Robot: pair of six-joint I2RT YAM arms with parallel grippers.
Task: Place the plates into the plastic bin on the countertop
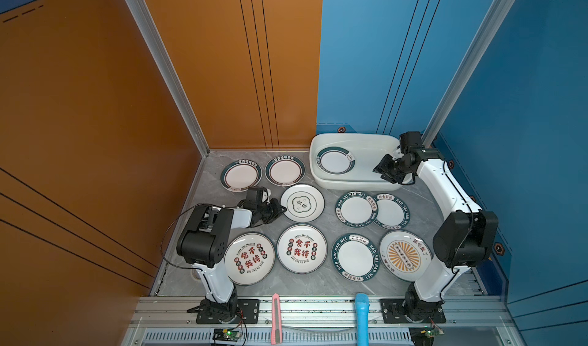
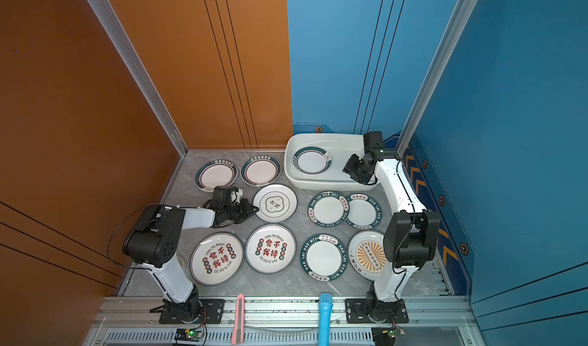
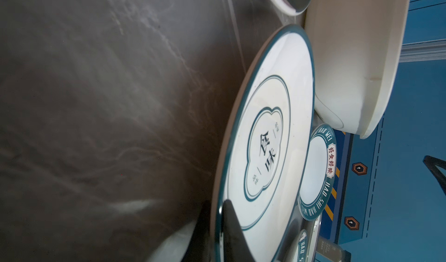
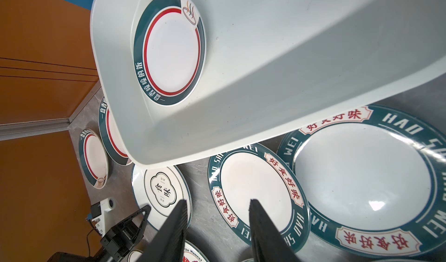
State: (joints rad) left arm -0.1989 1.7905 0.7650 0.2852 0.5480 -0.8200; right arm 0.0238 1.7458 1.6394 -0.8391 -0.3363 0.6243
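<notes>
The left jaws are pinched onto the rim of the cloud-emblem plate (image 1: 302, 203). The left wrist view shows me one dark finger (image 3: 231, 229) laid across the plate's glossy face (image 3: 265, 152), just inside the thin green edge line. In both top views I see only black tips meeting that plate's left edge. I cannot tell whether the edge is off the worktop (image 1: 329, 229), a grey slab veined in white like marble.

The right jaws hang spread with nothing between them, over the right end of the plastic bin (image 1: 366, 139). The gap shows plainly only in the right wrist view.

The bin is a smooth white tub with rounded corners and a rolled rim (image 4: 241, 137), standing at the back right of the worktop. One green-rimmed plate (image 1: 335, 160) lies flat at its left end. The right wrist view adds a red inner ring and a small steaming-bowl mark on that plate (image 4: 171, 48).

Just in front of the bin, two "HAO SHI HAO WEI" plates (image 1: 356, 209) (image 1: 393, 212) overlap at their rims. The remaining plates lie flat and apart: two green-rimmed ones (image 1: 241, 175) (image 1: 284, 170) at the back left, and two with red characters (image 1: 249, 258) (image 1: 301, 249), another lettered one (image 1: 355, 257) and the sunburst plate (image 1: 404, 255) along the front.
</notes>
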